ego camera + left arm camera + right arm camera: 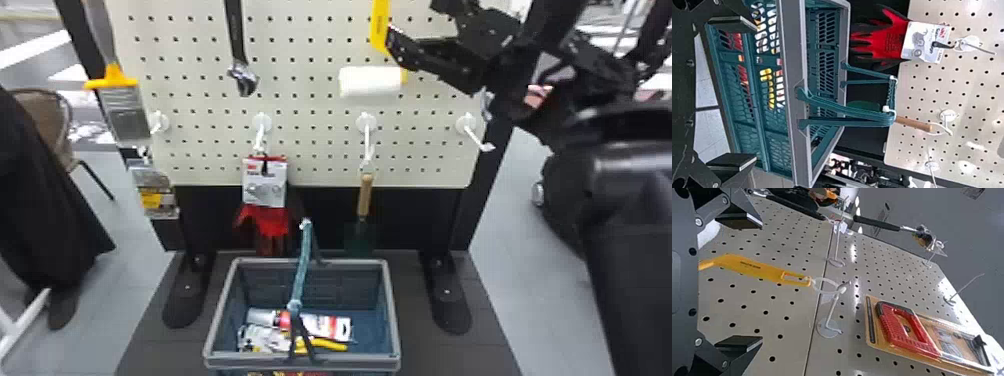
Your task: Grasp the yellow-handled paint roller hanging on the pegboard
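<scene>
Your paint roller hangs high on the pegboard. The head view shows you its white sleeve. The right wrist view shows instead its yellow handle on a hook, between the released right jaws. The left jaws, also released, face the basket.
</scene>
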`<state>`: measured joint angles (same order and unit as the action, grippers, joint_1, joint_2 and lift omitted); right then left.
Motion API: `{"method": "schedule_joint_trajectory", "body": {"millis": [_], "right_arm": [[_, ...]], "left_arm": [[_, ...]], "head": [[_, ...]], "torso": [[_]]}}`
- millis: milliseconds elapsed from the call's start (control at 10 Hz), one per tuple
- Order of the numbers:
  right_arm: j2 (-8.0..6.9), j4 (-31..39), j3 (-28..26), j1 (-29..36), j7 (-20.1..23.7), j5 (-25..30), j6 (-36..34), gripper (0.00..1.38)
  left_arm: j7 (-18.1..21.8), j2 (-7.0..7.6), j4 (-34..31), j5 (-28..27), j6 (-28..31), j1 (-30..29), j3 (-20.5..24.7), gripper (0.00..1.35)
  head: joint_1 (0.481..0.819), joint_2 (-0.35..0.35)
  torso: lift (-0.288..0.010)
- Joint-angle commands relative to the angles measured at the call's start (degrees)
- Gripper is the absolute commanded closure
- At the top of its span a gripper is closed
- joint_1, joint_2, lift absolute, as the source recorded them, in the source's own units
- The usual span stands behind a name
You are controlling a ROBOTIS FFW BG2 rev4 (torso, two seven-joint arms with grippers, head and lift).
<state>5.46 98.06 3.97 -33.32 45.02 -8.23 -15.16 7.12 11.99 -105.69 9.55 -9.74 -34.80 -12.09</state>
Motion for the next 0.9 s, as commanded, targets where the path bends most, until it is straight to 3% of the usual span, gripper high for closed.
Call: {"method": "schedule_joint_trajectory", "body": {"millis": [0, 500, 600, 700, 800], "right_arm": [[0.87, -5.3, 2.2, -3.9, 0.2, -1.0, 0.0, 0.25], [1.05, -14.6, 5.0, -11.2, 3.9, -0.6, -1.9, 0.27], [0.96, -15.9, 5.4, -12.8, 4.9, -0.2, -2.0, 0.38], [1.05, -15.2, 5.4, -12.7, 5.2, 0.1, -2.3, 0.6], [1.05, -14.6, 5.1, -12.5, 5.4, 0.4, -2.9, 0.65]], "left_arm": [[0.0, 0.05, 1.0, 0.4, 0.1, 1.2, -0.6, 0.15], [0.3, 0.57, 2.7, 1.5, 0.2, 3.0, -1.2, 0.15], [0.3, 0.57, 3.2, 1.5, 0.3, 3.4, -1.4, 0.15], [0.4, 0.57, 3.4, 1.7, 0.3, 3.5, -1.5, 0.15], [0.4, 0.57, 3.4, 1.8, 0.3, 3.5, -1.5, 0.15]], "head": [[0.549, 0.0], [0.549, 0.0], [0.549, 0.0], [0.549, 0.0], [0.549, 0.0]], "torso": [[-0.1], [-0.1], [-0.1], [-0.1], [-0.1]]}}
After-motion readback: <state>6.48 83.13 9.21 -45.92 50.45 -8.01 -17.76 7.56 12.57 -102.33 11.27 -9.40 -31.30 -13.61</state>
